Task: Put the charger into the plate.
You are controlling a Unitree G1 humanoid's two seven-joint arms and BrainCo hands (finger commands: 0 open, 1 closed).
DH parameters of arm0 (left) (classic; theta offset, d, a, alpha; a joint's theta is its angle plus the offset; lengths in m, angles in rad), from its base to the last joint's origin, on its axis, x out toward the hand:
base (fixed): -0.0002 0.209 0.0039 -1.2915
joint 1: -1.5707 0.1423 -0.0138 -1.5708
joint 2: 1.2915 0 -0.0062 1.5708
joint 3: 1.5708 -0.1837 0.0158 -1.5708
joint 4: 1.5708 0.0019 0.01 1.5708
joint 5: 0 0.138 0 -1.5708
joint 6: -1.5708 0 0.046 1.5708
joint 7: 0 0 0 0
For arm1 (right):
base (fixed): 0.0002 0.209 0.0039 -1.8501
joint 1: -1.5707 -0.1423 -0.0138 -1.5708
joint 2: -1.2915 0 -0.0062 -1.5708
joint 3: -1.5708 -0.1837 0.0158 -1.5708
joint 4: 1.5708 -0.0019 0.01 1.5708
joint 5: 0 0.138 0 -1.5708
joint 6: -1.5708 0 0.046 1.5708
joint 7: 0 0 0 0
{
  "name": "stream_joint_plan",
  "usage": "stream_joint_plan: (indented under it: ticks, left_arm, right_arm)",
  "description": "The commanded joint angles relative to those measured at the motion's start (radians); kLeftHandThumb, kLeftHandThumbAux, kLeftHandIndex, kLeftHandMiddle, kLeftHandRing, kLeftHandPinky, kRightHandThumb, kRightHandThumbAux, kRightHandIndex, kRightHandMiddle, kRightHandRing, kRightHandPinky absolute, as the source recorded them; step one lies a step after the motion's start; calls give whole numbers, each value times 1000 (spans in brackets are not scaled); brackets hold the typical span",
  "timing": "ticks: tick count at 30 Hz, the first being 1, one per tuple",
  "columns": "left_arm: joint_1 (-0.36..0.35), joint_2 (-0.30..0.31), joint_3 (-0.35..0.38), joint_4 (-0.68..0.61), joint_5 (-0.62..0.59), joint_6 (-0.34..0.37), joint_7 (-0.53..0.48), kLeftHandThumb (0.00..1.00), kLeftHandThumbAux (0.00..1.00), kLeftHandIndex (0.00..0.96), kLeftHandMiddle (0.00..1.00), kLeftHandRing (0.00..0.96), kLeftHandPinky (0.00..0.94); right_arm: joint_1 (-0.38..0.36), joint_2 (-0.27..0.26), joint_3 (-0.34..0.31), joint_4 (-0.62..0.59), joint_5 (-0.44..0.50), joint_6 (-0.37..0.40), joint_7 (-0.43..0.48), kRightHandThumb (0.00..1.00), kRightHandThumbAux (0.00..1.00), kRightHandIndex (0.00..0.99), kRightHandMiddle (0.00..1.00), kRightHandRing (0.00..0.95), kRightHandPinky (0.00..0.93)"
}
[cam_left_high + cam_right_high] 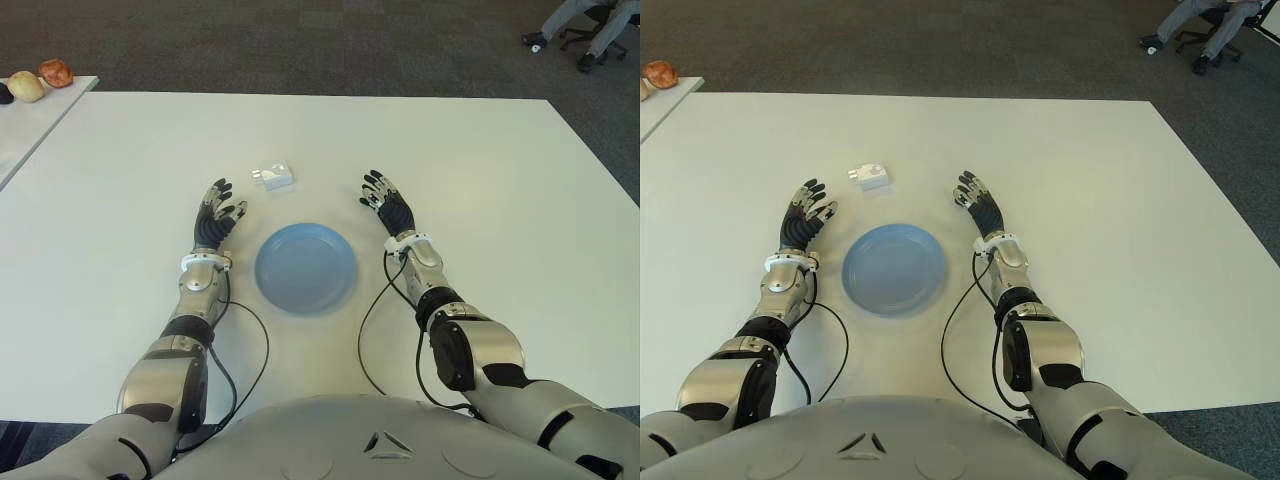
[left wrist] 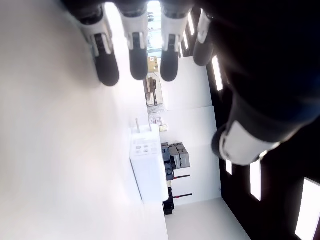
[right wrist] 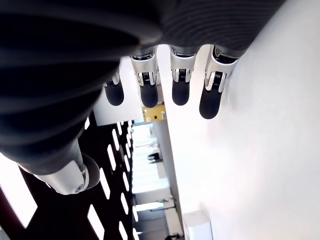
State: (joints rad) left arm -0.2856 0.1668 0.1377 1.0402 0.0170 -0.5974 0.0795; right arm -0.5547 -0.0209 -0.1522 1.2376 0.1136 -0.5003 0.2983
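Beside the blue plate (image 1: 305,268), on its left: left hand (image 1: 217,218), fingers spread and empty, palm sideways over the white table (image 1: 500,180). Just ahead and to the right of those fingertips, white charger (image 1: 273,177), prongs toward the left, long axis roughly crosswise. Opposite, right of the plate: right hand (image 1: 390,208), likewise splayed, empty, somewhat farther from the charger. Bare tabletop all round; edges well apart.
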Motion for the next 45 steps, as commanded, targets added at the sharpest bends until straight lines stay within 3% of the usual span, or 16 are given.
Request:
stream_joint_plan:
  ticks: [1, 4, 12, 18, 22, 29, 39, 45]
  left_arm:
    - [95, -4, -2, -33, 16, 70, 45, 135, 734, 123, 142, 124, 132]
    - [115, 6, -3, -139, 29, 107, 72, 116, 750, 121, 133, 116, 121]
    - [95, 35, 10, -217, 61, 157, 136, 94, 773, 118, 128, 112, 125]
    - [93, 76, 29, -355, 67, 198, 138, 92, 782, 112, 124, 107, 104]
    - [55, 117, 52, -414, 51, 254, 119, 103, 777, 116, 129, 113, 115]
    - [-8, 163, 52, -438, 78, 285, 129, 135, 777, 119, 132, 113, 103]
    - [-60, 228, -21, -467, 202, 309, 133, 149, 780, 112, 130, 106, 105]
    - [-152, 296, -122, -365, 327, 327, 98, 96, 748, 73, 92, 76, 78]
  right_arm:
    - [75, 9, -1, 74, -21, 113, -23, 10, 617, 68, 104, 66, 65]
    - [74, 11, 0, 75, -23, 113, -25, 6, 617, 66, 103, 65, 64]
    - [70, 13, -1, 77, -25, 117, -32, 0, 619, 63, 102, 65, 61]
    - [69, 17, -1, 79, -29, 116, -39, 0, 612, 58, 103, 65, 52]
    - [69, 20, -2, 79, -30, 113, -39, 0, 608, 59, 105, 66, 54]
    - [68, 21, -3, 80, -31, 115, -36, 6, 603, 63, 108, 68, 56]
    - [66, 23, -3, 81, -31, 116, -32, 8, 599, 66, 108, 69, 63]
    - [68, 24, -5, 80, -29, 114, -34, 1, 601, 73, 111, 73, 69]
